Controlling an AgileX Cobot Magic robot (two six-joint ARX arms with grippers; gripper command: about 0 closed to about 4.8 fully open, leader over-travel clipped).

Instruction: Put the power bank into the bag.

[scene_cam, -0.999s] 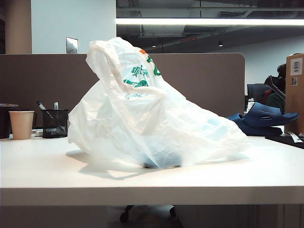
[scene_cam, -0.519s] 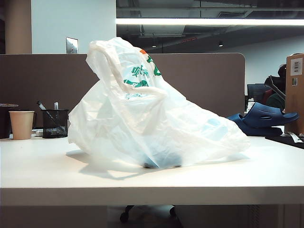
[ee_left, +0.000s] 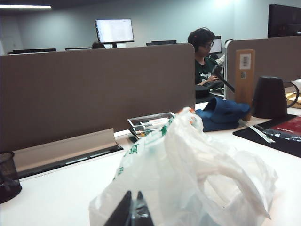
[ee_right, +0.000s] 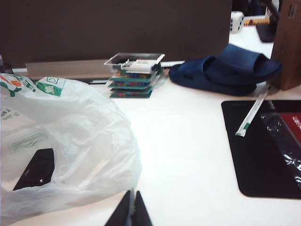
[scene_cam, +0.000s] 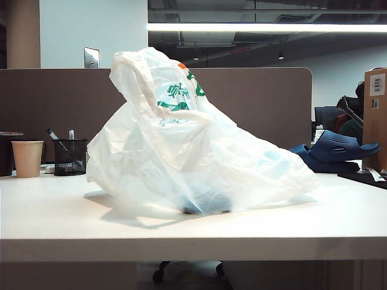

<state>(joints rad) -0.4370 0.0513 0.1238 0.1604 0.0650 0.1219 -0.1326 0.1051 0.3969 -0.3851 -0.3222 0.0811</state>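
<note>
Lying inside the bag [ee_right: 70, 136] on the table [ee_right: 188, 155], power bank [ee_right: 35, 168] flat, long axis slanting toward the divider. Left tool [ee_left: 133, 214] and right tool [ee_right: 131, 209] shut, empty, poised beside the bag.

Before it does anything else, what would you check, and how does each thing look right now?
1. Power bank inside the bag: ok; a black slab shows through the open mouth in the right wrist view.
2. Bag resting on the table: ok.
3. Left hand empty: ok; shut, just short of the bag.
4. Right hand empty: ok; shut, over bare table beside the bag.
5. Blue clogs apart from the bag: ok.
6. Bag mouth closed: no.
</note>
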